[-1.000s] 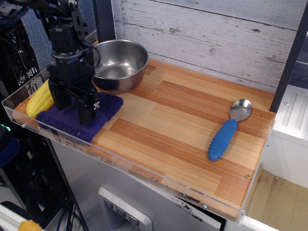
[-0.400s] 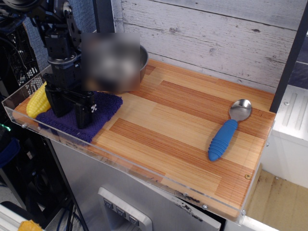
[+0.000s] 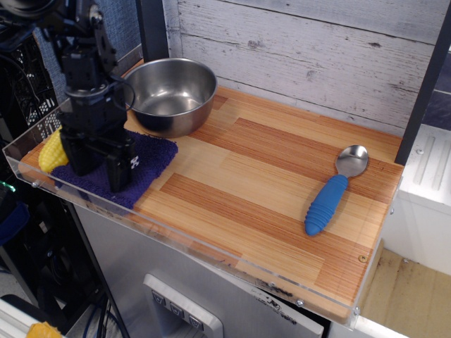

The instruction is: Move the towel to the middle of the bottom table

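Note:
The dark purple towel (image 3: 151,160) lies flat at the left end of the wooden table (image 3: 261,176), in front of the steel bowl. My black gripper (image 3: 99,171) stands upright over the towel's left part. Its two fingers (image 3: 119,173) are spread apart and reach down to the cloth. The towel's left half is hidden behind the gripper. No cloth is pinched between the fingers.
A steel bowl (image 3: 170,94) stands just behind the towel. A yellow toy corn cob (image 3: 51,152) lies at the towel's left, by the acrylic rim (image 3: 42,184). A blue-handled spoon (image 3: 334,190) lies at the right. The white plank wall (image 3: 317,56) is behind.
My gripper has moved a little to the left and toward the front over the towel. The towel, bowl and spoon have not moved.

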`<state>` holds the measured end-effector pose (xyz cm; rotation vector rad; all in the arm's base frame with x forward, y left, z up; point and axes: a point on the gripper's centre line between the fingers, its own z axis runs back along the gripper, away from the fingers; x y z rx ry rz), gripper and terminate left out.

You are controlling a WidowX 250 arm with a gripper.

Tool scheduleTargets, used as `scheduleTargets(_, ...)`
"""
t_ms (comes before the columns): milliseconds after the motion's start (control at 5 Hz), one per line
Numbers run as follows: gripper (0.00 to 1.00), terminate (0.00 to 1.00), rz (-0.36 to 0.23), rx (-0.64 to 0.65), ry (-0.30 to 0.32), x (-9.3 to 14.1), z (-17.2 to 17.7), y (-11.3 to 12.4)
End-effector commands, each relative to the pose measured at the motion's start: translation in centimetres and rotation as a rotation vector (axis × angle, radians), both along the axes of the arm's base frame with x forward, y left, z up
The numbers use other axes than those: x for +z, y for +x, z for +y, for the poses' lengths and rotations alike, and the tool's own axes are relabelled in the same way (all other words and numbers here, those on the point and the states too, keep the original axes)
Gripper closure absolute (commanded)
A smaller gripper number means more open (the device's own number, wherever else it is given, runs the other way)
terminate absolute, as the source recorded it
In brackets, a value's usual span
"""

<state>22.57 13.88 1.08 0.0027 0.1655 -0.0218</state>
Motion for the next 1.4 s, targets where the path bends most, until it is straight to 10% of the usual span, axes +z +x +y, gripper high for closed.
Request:
scheduleTargets(0,0.00,0.00,-0.016,-0.207,0.001,0.8,-8.3,-2.1)
scheduleTargets(1200,0.00,0.00,-0.102,-0.284,0.031,1.3,-15.5,0.3)
